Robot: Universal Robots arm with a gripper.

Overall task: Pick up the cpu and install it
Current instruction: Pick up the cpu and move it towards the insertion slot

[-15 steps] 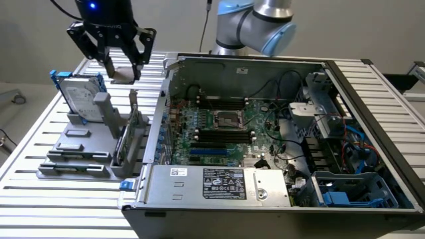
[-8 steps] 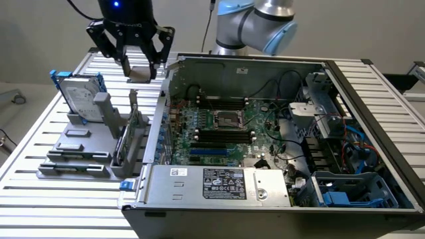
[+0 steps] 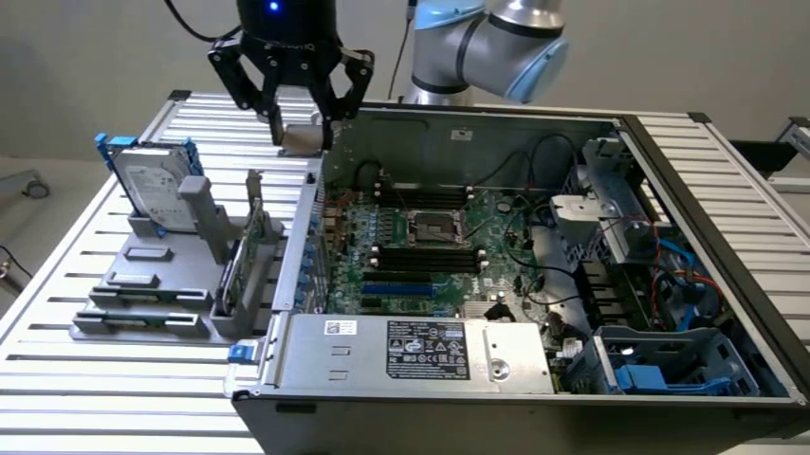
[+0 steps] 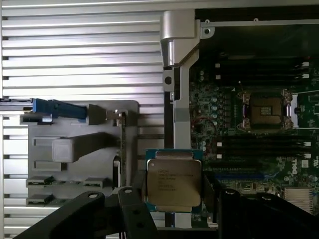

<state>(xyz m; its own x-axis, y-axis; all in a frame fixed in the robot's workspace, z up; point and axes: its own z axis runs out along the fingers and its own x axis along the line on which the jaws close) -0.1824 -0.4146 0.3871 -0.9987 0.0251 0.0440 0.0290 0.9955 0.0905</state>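
1. The black, angular, linked-finger hand (image 3: 302, 133) hangs in the air over the far left corner of the open computer case (image 3: 708, 284), as the exterior view shows it.
2. The hand is clamped on the cpu (image 3: 302, 142), with one dark finger (image 4: 130, 209) pressed against each of two opposite edges.
3. In the wrist view the cpu (image 4: 173, 181) is a small flat square. Its top is dull, brushed silver metal with faint printed lines, and it has a thin pale green rim.
4. The cpu is held off every surface, above the case's left wall and well apart from the socket (image 3: 428, 227).
5. The socket is a dark square recess with a shiny metal frame, set in the middle of the green motherboard (image 3: 506, 256). In the wrist view the socket (image 4: 263, 110) lies open and bare.
6. A ribbed aluminium table (image 3: 76, 379) of long parallel slats carries the case.
7. On the exterior view's left, a smooth grey moulded holder (image 3: 152, 284) stands on the table. A silver hard drive (image 3: 155, 190) with blue side brackets sits upright in it.
8. A boxy sheet-metal power supply (image 3: 418, 353) with a printed label lies along the near edge of the case.
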